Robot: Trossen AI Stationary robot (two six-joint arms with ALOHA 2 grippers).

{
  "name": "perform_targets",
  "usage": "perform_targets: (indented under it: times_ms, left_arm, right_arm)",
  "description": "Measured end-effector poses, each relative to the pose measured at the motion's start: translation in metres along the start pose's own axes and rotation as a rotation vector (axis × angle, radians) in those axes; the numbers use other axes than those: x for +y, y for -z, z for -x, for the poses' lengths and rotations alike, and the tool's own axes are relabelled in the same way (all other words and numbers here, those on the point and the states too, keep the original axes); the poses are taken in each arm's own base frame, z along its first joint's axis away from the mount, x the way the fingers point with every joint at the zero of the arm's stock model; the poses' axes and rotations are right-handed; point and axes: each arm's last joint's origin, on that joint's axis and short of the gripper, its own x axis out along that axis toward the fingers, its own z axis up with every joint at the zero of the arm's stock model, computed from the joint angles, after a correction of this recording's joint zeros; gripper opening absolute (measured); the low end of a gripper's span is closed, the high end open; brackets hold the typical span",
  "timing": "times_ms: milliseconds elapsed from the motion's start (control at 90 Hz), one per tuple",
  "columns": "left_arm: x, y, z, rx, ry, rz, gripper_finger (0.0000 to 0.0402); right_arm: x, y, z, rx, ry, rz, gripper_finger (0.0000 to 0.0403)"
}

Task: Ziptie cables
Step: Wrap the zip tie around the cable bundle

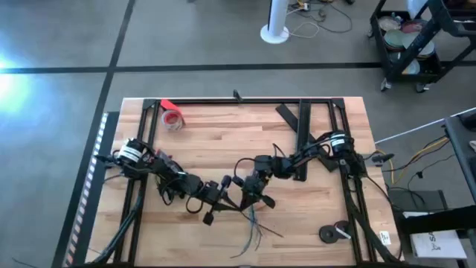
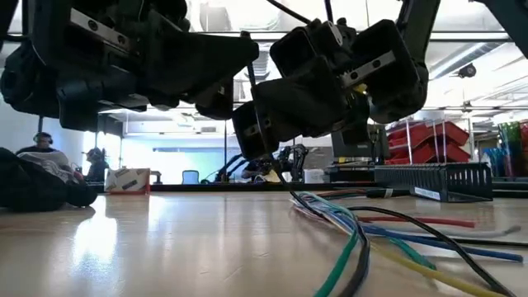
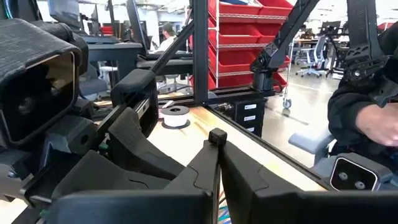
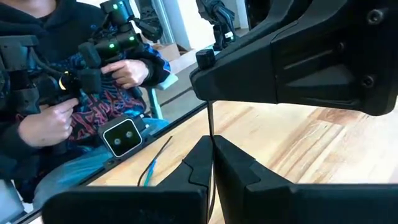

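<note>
The cables lie loose and untied; just above them both the left gripper and the right gripper pinch the ziptie.

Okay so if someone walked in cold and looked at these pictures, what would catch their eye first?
Probably the two dark arms meeting low over the middle of the wooden table, left claw and right claw close together. Just in front of them, the cables fan out loose toward the near edge. A red tape roll sits at the far left corner.

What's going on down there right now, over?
Left gripper and right gripper meet mid-table, both shut, right pinching the ziptie. Cables loose beneath. Nothing blocking.
</note>
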Motion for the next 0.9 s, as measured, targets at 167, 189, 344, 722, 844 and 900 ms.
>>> perform_targets:
  times_ms: [167,189,344,722,844,900]
  left_arm:
    - [0.0041,0.0,0.0004,0.002,-0.011,-0.011,0.0033]
    - [0.0048,0.0001,0.0005,0.003,-0.013,-0.008,0.0038]
    - [0.0052,0.0003,0.0005,0.008,-0.012,0.013,0.0084]
    - [0.0053,-0.0012,0.0007,0.003,-0.004,0.002,0.0115]
    - [0.0059,-0.0025,0.0007,-0.007,-0.006,0.007,0.0091]
    - [0.0059,-0.0026,0.0007,-0.008,-0.006,0.008,0.008]
  right_arm:
    - [-0.0002,0.0001,0.0003,0.0,0.002,-0.002,0.0]
    - [-0.0002,0.0003,0.0004,0.001,0.002,-0.004,0.0]
    - [-0.0003,0.0012,0.0005,0.007,0.004,-0.013,0.0]
    - [-0.0001,0.0009,0.0003,0.005,0.002,-0.009,0.0]
    - [-0.0001,0.0009,0.0002,0.005,0.002,-0.009,0.0]
    - [0.0,0.0011,0.0001,0.006,0.002,-0.01,0.0]
